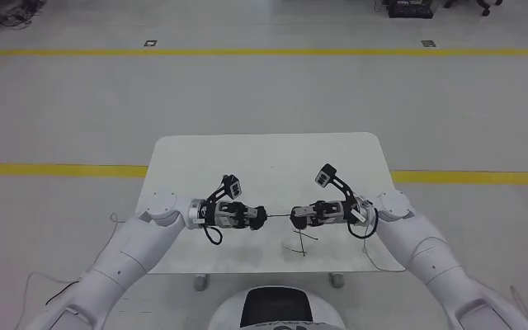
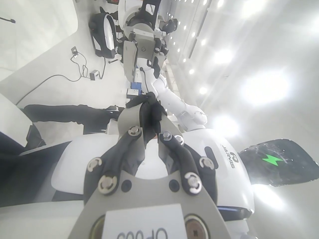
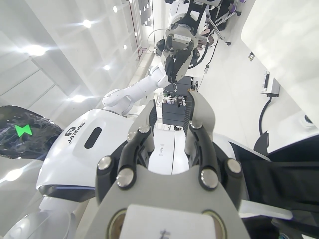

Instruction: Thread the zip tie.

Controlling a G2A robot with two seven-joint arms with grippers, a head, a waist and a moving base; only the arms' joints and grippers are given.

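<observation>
1. Strands of thin dark line (image 1: 302, 244) are lying on the table (image 1: 264, 157) nearest the robot, just below the right gripper (image 1: 294, 216). I cannot tell whether they are part of the tie.
2. Just beyond them, the zip tie (image 1: 277, 216) is hanging in the air over the table's near half, spanning the gap between the two grippers. Its long axis is running level and side to side. Its free end is pointing away from the left gripper (image 1: 259, 217), straight at the right one.
3. The left gripper is clenching, and in its own wrist view the fingers are pressing together with only dark material between them. I judge it is pinching one end of the tie so the strap is sticking out stiff, like an aimed needle.
4. The right gripper is standing released, with its ridged pads apart and nothing gripped between them. It is facing the left gripper head-on, probably so the tie's tip is arriving squarely between its pads.
5. Farther off, past the table's far edge, a yellow floor line (image 1: 74, 170) is running roughly parallel to the tie.
</observation>
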